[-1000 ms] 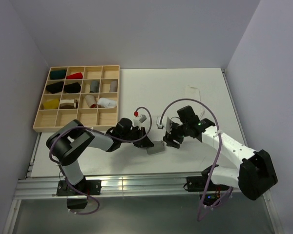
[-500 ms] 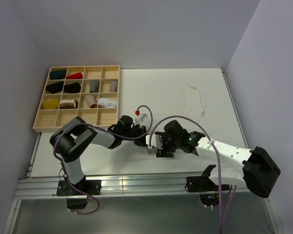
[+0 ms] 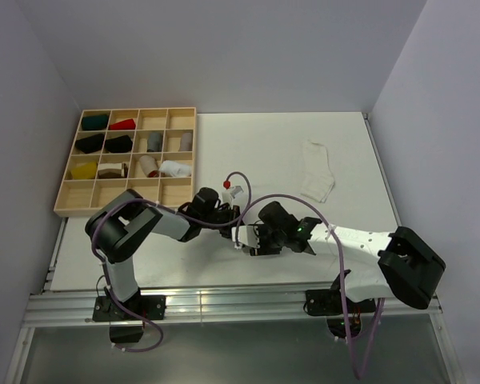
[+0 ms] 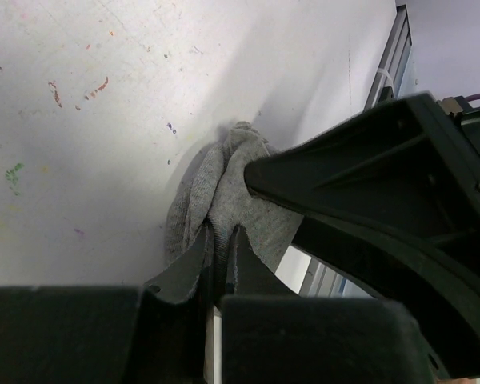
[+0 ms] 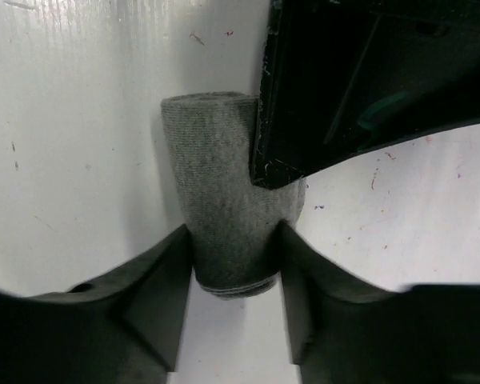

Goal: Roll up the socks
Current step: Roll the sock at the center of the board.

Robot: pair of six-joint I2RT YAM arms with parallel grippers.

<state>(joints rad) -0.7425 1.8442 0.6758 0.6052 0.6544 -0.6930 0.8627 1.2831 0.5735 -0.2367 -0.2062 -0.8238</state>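
The grey sock (image 5: 220,184) is a short thick roll on the table near the front edge. My right gripper (image 5: 234,240) is shut on the roll, with a finger pressed on each side. My left gripper (image 4: 220,240) is shut on a fold of the same grey sock (image 4: 240,184) from the opposite side. In the top view the left gripper (image 3: 228,218) and the right gripper (image 3: 252,238) meet and hide most of the roll. The white sock (image 3: 318,182) lies flat at the right back, away from both grippers.
A wooden divided tray (image 3: 120,211) stands at the back left and holds several small cloth bundles. The table's front edge and metal rail (image 3: 224,300) run just in front of the grippers. The left arm's cable (image 3: 236,178) loops above the table.
My right gripper has moved left across the table to the grey roll and closed on it. The white sock, partly covered by the arm before, now shows in full. The left gripper has barely moved.
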